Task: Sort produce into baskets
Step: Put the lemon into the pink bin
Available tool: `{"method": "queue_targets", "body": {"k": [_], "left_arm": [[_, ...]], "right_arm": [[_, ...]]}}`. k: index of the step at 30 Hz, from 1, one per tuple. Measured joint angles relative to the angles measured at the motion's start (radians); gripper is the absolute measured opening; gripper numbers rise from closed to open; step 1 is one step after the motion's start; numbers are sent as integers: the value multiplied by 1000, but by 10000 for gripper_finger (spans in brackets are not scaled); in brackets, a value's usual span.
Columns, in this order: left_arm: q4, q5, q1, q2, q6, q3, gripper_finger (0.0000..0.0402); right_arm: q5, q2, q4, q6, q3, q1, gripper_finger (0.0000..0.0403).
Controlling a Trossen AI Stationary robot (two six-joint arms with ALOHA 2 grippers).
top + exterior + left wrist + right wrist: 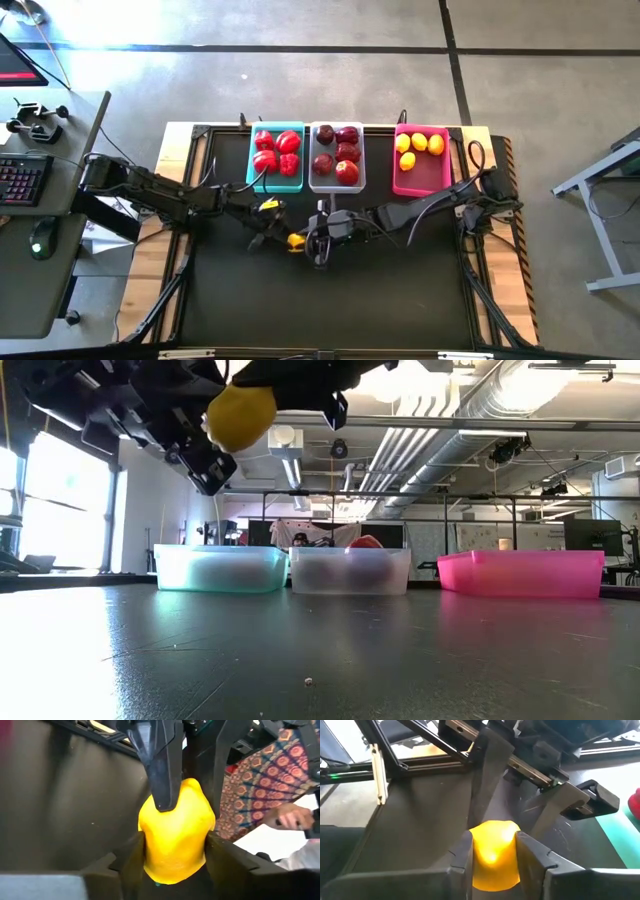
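Lemon passing between two grippers above mid-table

Both the left gripper (175, 857) and the right gripper (492, 852) have their fingers against one lemon (296, 240), held in the air just near of the baskets. Peppers fill the teal basket (251, 160), maroon fruits the white basket (313, 183), and four lemons lie in the pink basket (425, 182). This lemon looks like the last one left, bound for pink.

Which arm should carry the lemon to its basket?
Right. Left gripper and right gripper both pinch the yellow lemon, but the pink plastic basket of lemons sits on the right arm's side.
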Motion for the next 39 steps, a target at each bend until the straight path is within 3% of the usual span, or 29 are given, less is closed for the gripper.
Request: {"method": "queue_targets", "body": {"k": [7,16,24,33,39], "left_arm": [[-13,-94,2,-1,103,2,235],[-54,-289,2,2,278,-2,237],[101,-357,2,-7,283,-89,236],[106,-361,2,-127,285,-131,236],[-29,-398,2,-242,297,-132,231]], "right_arm": [[74,-43,-83,14,-1,1,90],[190,-154,-268,35,1,2,86],[387,-268,-607,123,-9,-6,86],[484,-454,-897,398,-225,-97,85],[489,-612,-921,501,-435,-230,85]]}}
